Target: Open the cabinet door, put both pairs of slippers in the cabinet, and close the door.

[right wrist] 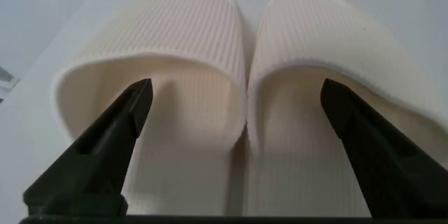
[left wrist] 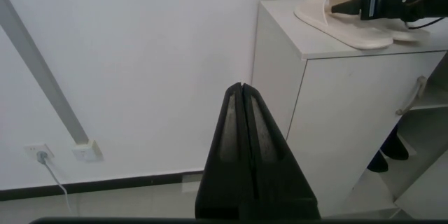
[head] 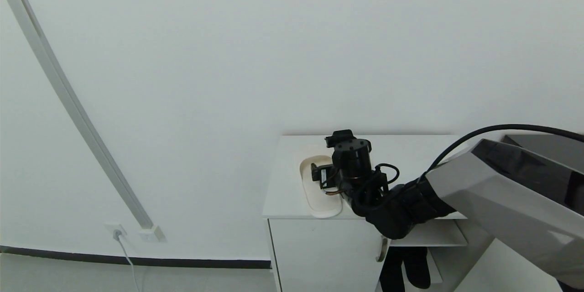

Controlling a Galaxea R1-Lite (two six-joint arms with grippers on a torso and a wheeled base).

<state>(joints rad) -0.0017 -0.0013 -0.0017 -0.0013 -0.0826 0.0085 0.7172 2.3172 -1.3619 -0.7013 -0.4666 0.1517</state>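
A pair of cream slippers [head: 319,191] [right wrist: 245,56] lies side by side on top of the white cabinet [head: 319,255] [left wrist: 343,105], near its left edge. My right gripper [head: 325,181] [right wrist: 236,91] [left wrist: 381,3] is open at the slippers' mouths, one finger in front of each slipper's opening, with the two adjoining inner walls between them. The cabinet's right side stands open, showing a shelf [head: 431,233] and a black pair of slippers [head: 406,273] [left wrist: 388,155] below it. My left gripper [left wrist: 241,98] is shut on nothing, out in front of the cabinet's left side.
The left door with its handle [head: 382,248] is closed. A white wall stands behind the cabinet. A wall socket with a plugged cable [head: 116,233] and a slanted cable duct [head: 68,96] are on the wall to the left, above bare floor [head: 137,278].
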